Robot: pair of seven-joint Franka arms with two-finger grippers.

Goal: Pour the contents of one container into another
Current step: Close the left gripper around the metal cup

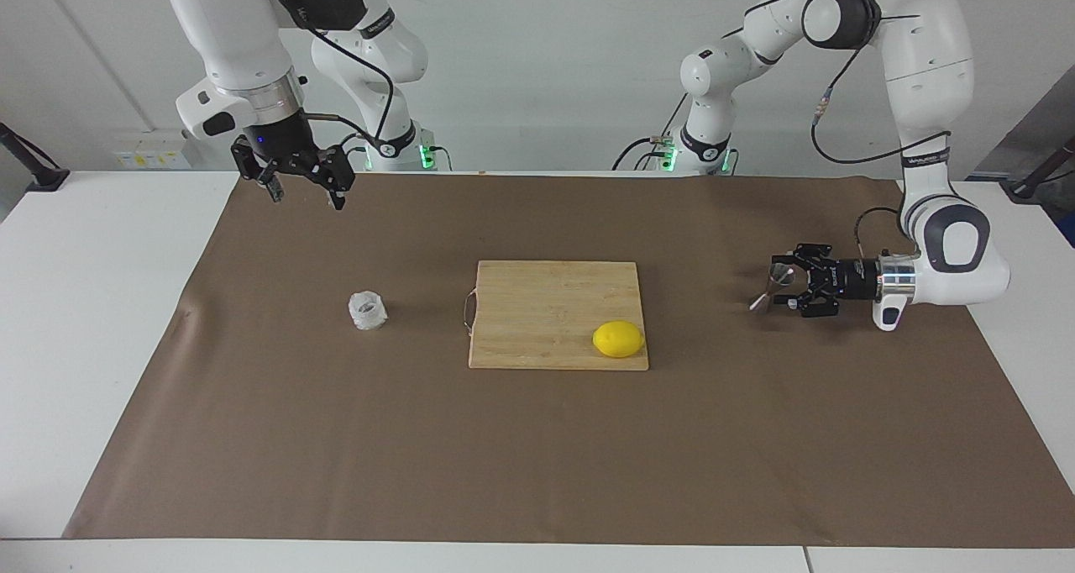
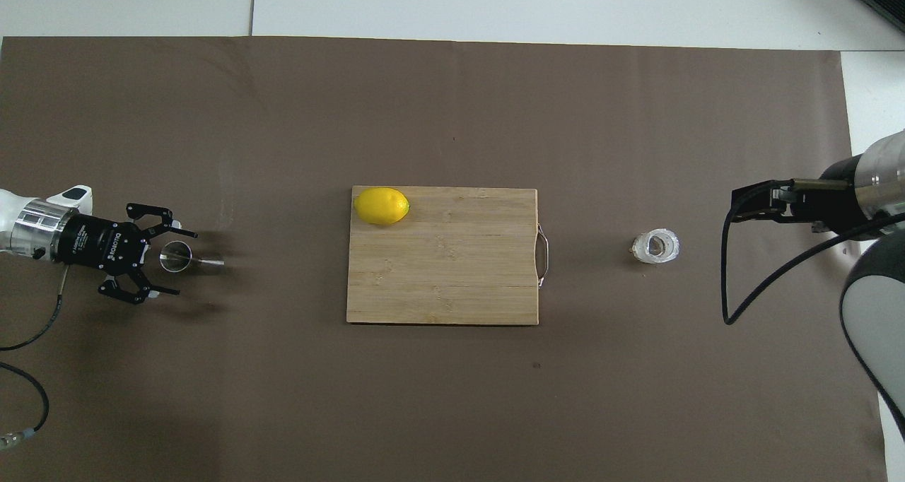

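The steel jigger stands on the brown mat toward the left arm's end of the table. My left gripper lies level just above the mat, open, one finger on each side of the jigger's upper cone without touching it. The small whitish crinkly cup sits on the mat toward the right arm's end. My right gripper waits high in the air over the mat at that end, open and holding nothing.
A wooden cutting board with a wire handle lies mid-mat between the jigger and the cup. A yellow lemon rests on the board's corner farthest from the robots, toward the left arm's end.
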